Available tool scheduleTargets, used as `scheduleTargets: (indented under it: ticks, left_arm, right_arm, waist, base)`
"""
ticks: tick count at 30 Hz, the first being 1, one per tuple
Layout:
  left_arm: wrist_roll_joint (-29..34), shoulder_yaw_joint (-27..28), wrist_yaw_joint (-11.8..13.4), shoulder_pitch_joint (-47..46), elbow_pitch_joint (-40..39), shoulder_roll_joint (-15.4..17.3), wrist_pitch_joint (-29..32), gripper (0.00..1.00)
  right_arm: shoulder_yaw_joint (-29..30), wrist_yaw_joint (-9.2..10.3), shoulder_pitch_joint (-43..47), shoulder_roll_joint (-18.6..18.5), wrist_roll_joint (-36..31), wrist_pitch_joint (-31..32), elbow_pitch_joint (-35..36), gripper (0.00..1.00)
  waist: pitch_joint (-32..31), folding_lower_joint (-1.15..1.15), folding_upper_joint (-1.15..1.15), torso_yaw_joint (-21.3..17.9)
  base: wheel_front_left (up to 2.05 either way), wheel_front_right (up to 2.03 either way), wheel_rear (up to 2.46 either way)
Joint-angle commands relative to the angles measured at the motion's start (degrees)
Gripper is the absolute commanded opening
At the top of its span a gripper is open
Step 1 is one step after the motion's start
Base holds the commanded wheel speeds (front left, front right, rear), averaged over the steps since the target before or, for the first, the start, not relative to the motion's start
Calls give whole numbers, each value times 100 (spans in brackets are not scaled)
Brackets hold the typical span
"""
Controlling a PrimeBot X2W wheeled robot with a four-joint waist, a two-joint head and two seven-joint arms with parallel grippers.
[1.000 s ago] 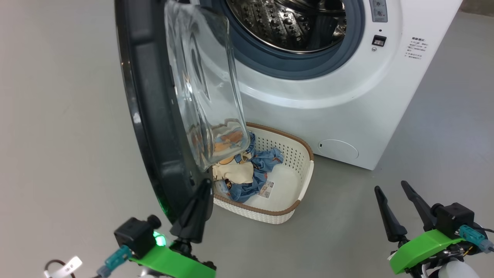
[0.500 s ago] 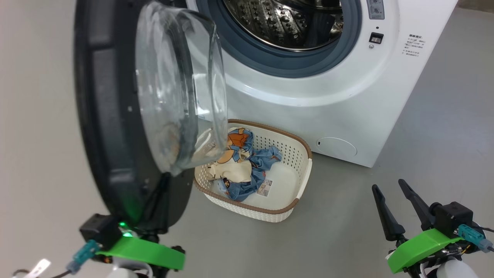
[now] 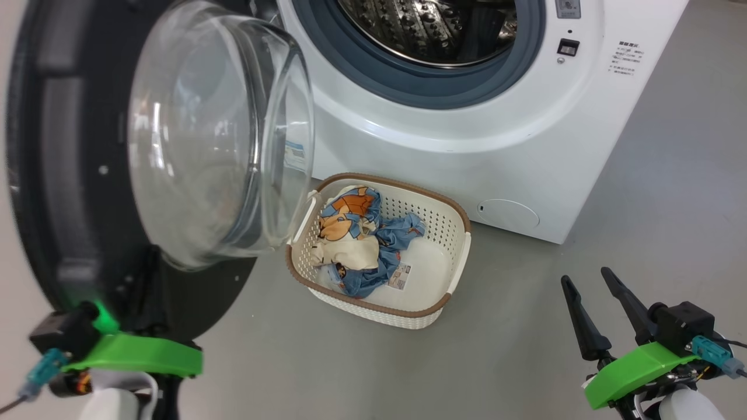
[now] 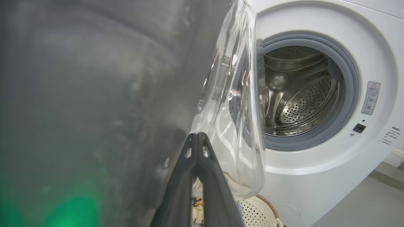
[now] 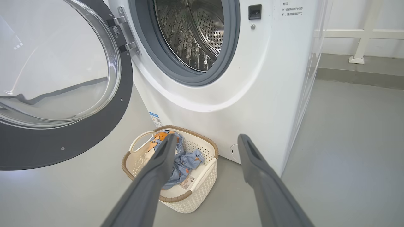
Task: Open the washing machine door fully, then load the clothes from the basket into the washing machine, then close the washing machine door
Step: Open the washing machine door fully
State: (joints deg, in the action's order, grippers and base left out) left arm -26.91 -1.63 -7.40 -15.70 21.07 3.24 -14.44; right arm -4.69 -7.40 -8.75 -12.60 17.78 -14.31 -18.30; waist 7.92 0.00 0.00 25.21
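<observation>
The right gripper (image 3: pixel 585 276) is hanging spread and empty, well right of the basket (image 3: pixel 464 256), while the left gripper (image 4: pixel 197 136), fingers pinched together on nothing, is pointing roughly level just beside the black inner rim of the washing machine door (image 3: pixel 64 175), left of the basket. The clothes (image 3: pixel 356 251) are lying bunched in the basket's left half, and the washing machine (image 3: pixel 467 151) is standing just behind the basket.

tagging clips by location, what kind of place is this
Likely a laundry or utility area, perhaps a test room rather than a home: a white front-loading washing machine stands on a plain grey floor, with a perforated basket of clothes in front of it.
</observation>
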Motion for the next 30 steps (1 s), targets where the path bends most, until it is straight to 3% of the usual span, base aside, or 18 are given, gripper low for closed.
scheduleTargets:
  ticks: [1, 15, 30]
  left_arm:
    - [69, 366, -9, -355, -104, 298, -56, 0]
    - [506, 1493, -9, -885, 613, 699, -56, 0]
    - [886, 2111, -9, -1300, 1302, 1080, -56, 0]
  right_arm:
    - [-107, -9, -176, -13, 0, -69, 136, 100]
    - [-88, -9, -225, -51, -12, -69, 180, 100]
    - [-109, -9, -323, -87, -40, -69, 169, 100]
  waist:
    - [19, 0, 0, -26]
    - [169, 0, 0, -110]
    - [283, 0, 0, -107]
  base:
    - [0, 0, 0]
    - [0, 0, 0]
    - [0, 0, 0]
